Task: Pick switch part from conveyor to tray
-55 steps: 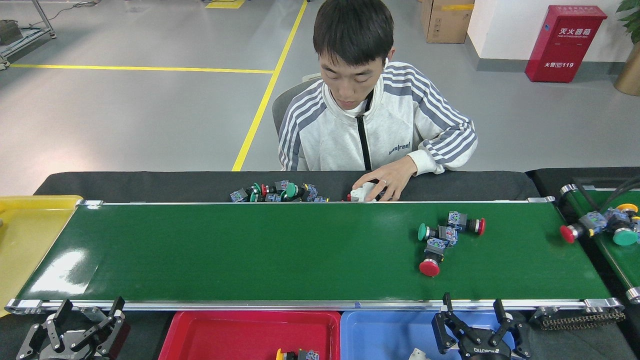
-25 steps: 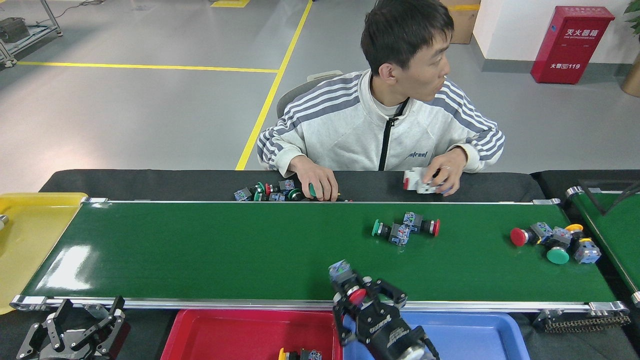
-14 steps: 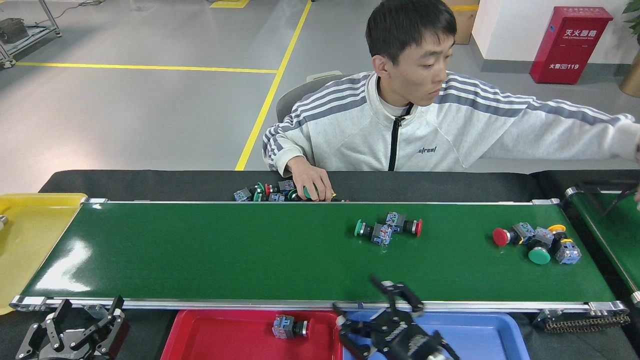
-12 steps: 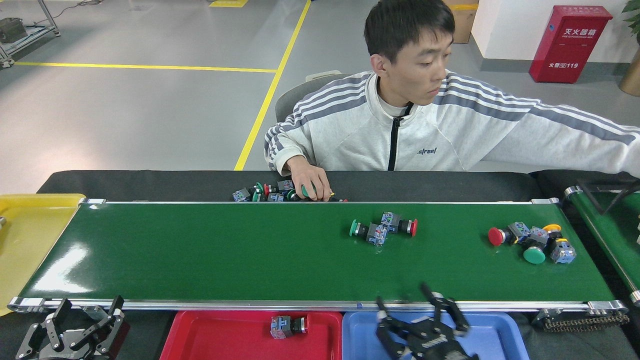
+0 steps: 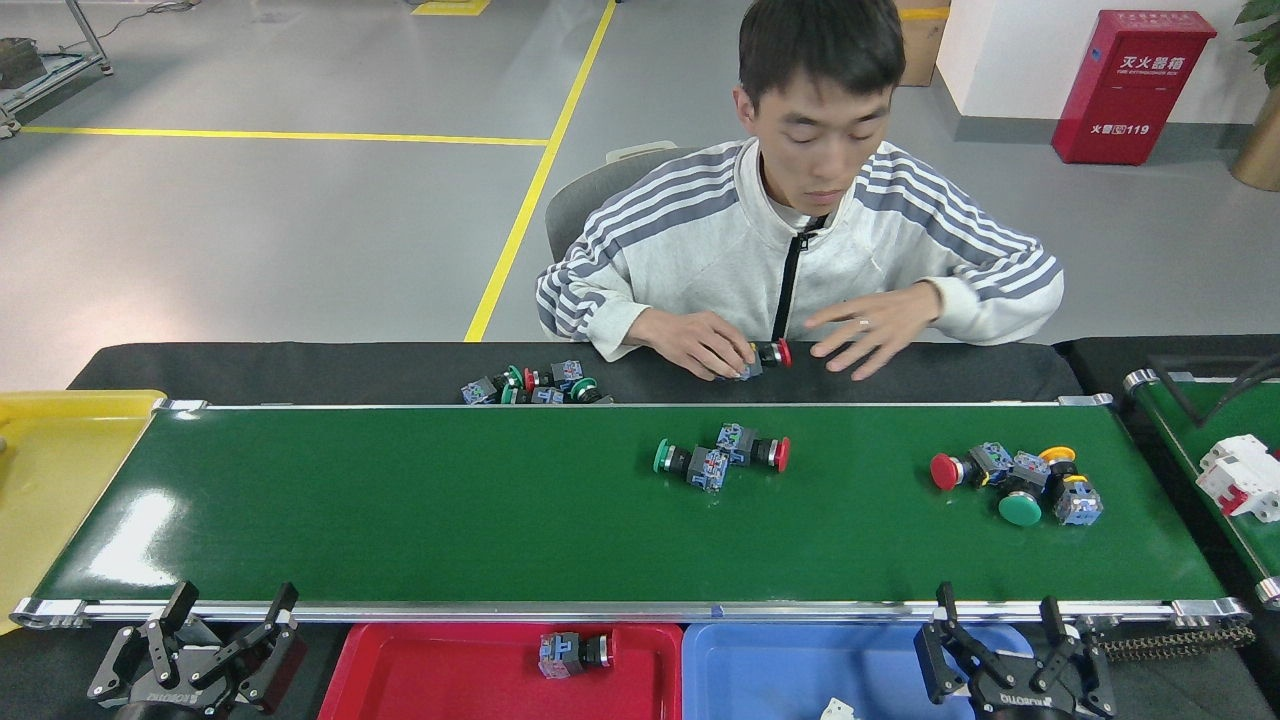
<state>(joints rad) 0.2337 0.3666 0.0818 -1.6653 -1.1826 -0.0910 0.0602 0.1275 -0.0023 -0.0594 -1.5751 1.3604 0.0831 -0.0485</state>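
Moving: both grippers, left [image 5: 215, 640] and right [image 5: 995, 630], spread, empty
Done: one switch part [image 5: 573, 651] in red tray [image 5: 420, 670]
Left: two clusters [image 5: 722, 458] [image 5: 1015, 482] riding the conveyor [image 5: 400, 500]

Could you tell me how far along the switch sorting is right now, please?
Done: one switch part lies in the red tray. In hand: nothing; the left hand and right hand are open and empty. Left: a pair and a cluster on the conveyor.
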